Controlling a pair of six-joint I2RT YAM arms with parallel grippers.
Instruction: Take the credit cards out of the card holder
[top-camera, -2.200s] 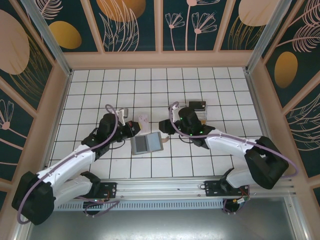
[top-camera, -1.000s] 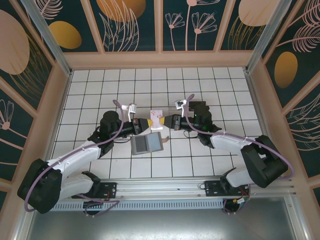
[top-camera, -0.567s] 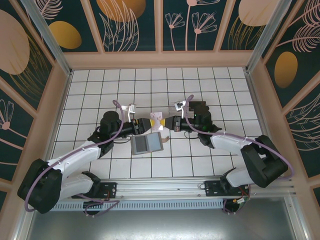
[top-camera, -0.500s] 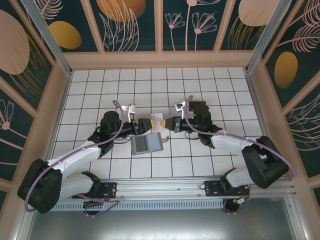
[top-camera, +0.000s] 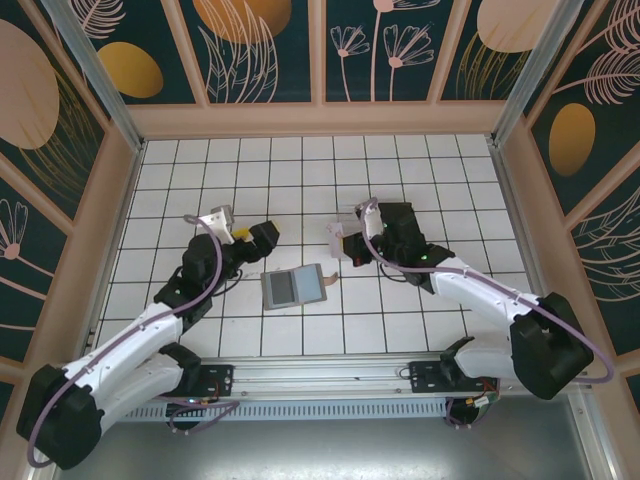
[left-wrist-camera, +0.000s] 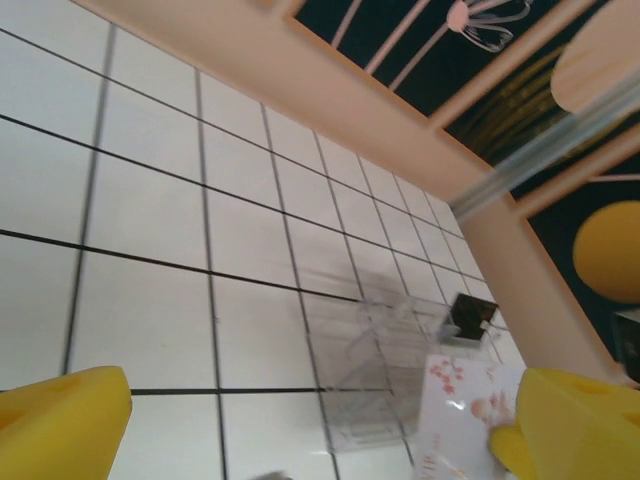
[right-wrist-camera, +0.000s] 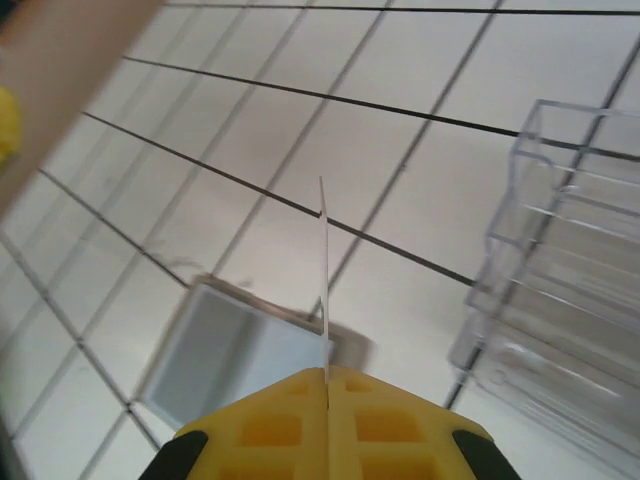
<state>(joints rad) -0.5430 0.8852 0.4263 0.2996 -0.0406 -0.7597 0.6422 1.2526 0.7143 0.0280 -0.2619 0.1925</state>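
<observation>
Firmly the right gripper (right-wrist-camera: 327, 385) pinches a white, pink-printed card (left-wrist-camera: 455, 405) on edge; the left gripper (top-camera: 255, 236) gapes wide. Between them the holder (top-camera: 293, 288) lies unfolded, blue-grey inside, flat on the table.

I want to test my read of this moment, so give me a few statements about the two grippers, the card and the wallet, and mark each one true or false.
1. The right gripper is shut on a thin white card with pink print. True.
2. The left gripper is clamped on the same card. False: its fingers stand wide apart and hold nothing.
3. The flat grey bifold card holder lies open on the white tiled table between the two arms. True.
4. The card lies inside the clear plastic tray. False: the right gripper holds it on edge above the table, with the tray off to one side.
</observation>
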